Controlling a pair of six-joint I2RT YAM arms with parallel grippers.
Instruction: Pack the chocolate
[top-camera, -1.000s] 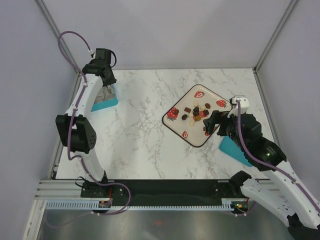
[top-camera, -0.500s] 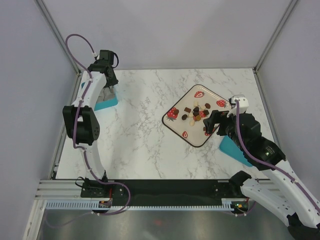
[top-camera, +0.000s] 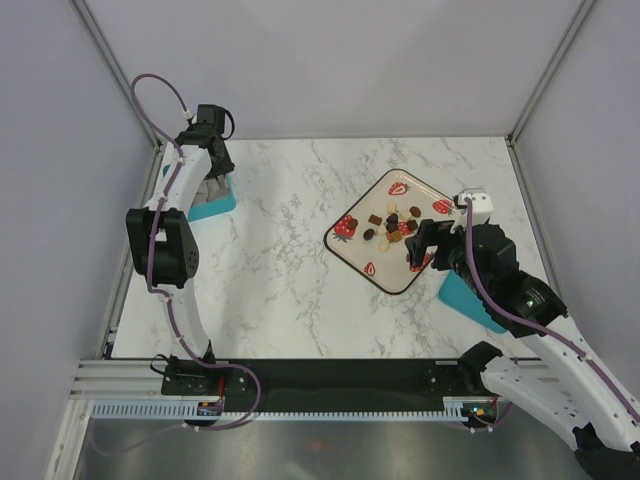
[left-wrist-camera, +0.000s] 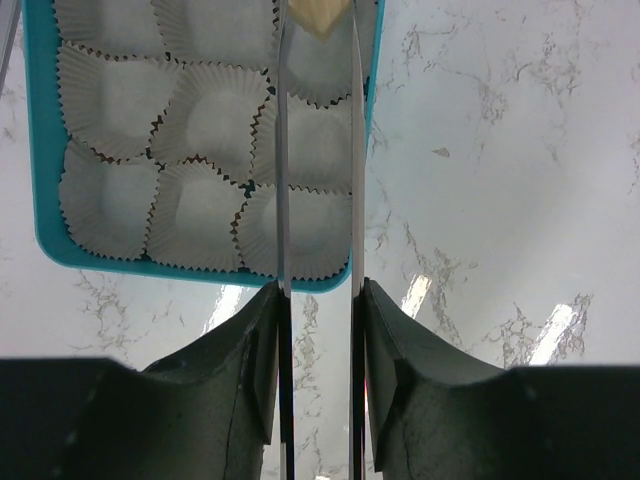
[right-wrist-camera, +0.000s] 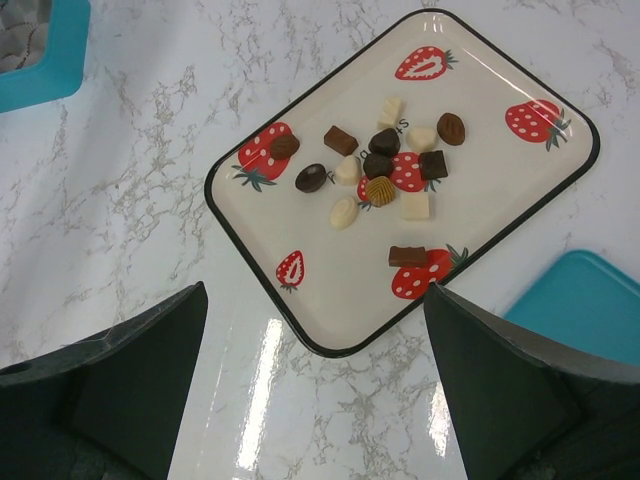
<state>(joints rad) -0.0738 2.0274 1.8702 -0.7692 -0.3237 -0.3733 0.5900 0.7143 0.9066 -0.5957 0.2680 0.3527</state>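
Here the marble tabletop (top-camera: 280, 250) carries a teal tray (left-wrist-camera: 45, 150) of paper cups (left-wrist-camera: 200, 120) beneath the left hand (left-wrist-camera: 318, 305) and a strawberry plate (right-wrist-camera: 340, 295) beneath the right hand (right-wrist-camera: 312, 335). The right hand gapes wide and empty. The left hand clamps thin tongs (left-wrist-camera: 283, 200), with a pale chocolate piece (left-wrist-camera: 318, 15) between their tips ahead. The other chocolates lie on the plate.
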